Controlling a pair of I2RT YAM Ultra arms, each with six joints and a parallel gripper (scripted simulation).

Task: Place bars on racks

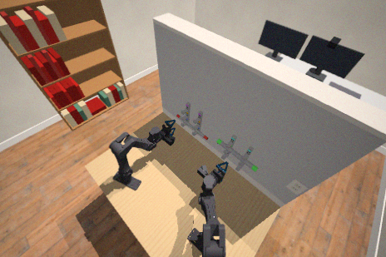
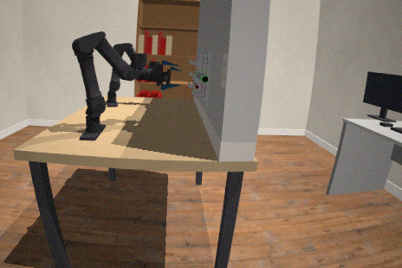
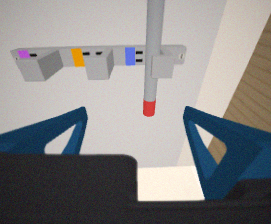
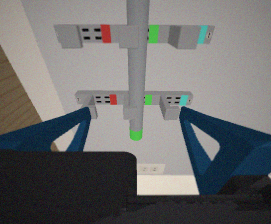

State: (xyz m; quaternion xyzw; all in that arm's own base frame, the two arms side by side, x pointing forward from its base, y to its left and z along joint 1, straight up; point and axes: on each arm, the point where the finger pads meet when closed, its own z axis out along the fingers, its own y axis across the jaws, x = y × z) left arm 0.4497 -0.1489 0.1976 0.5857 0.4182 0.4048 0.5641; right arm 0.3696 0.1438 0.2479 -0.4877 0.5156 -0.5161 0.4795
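Note:
The left rack [image 1: 199,123] [image 3: 179,53] has purple labels on top, orange in the middle, blue lowest. A red-ended bar [image 1: 205,137] [image 3: 154,40] lies on its lowest, blue-labelled arms. The right rack [image 1: 249,151] [image 4: 72,37] has cyan labels on top, green in the middle, red lowest. A green-ended bar [image 1: 254,168] [image 4: 137,65] lies on its middle, green-labelled arms. My left gripper [image 1: 171,127] [image 3: 135,111] is open and empty, short of the left rack. My right gripper [image 1: 225,166] [image 4: 135,111] is open and empty, short of the right rack.
Both racks hang on a grey partition wall [image 1: 266,113] [image 2: 217,22] at the table's back edge. The wooden table top [image 1: 145,175] [image 2: 173,154] lies below the arms. A wall socket [image 1: 296,186] [image 4: 150,168] is right of the right rack.

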